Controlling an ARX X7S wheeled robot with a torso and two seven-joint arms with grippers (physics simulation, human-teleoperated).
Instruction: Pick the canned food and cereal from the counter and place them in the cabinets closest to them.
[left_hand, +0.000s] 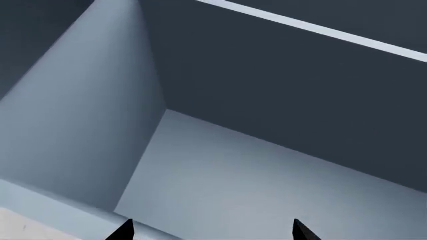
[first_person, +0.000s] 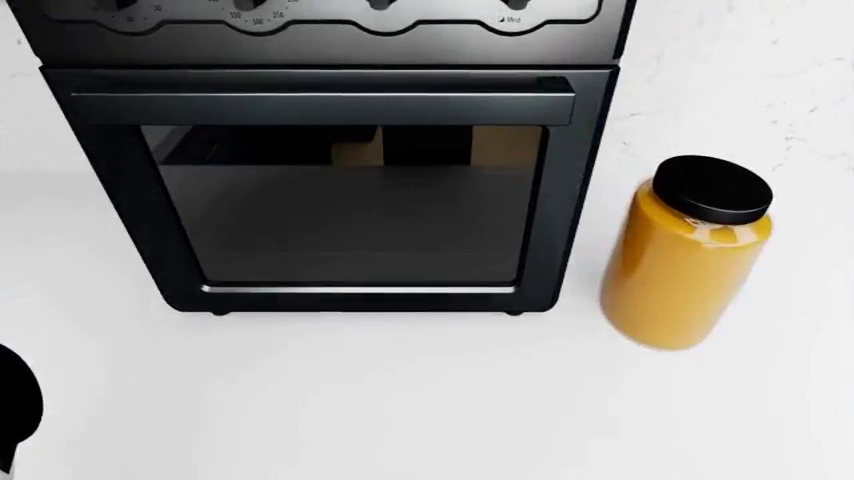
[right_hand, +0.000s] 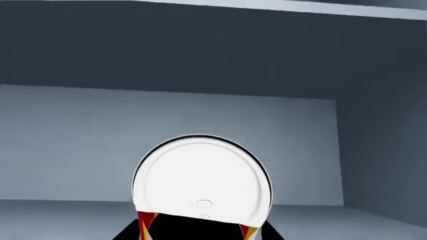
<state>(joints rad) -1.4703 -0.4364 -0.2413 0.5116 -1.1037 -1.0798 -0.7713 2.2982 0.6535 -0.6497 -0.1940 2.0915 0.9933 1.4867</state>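
We are holding the left gripper (left_hand: 210, 231) spread and empty inside a cabinet (left_hand: 267, 170). Our right gripper (right_hand: 200, 231) is clasping the canned food (right_hand: 201, 175) before another cabinet's shelf; letting go too high risks it tipping and rolling out.

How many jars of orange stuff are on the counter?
1. The orange jar with a black cap stands on the white counter, just right of the black oven. More could be outside the view.
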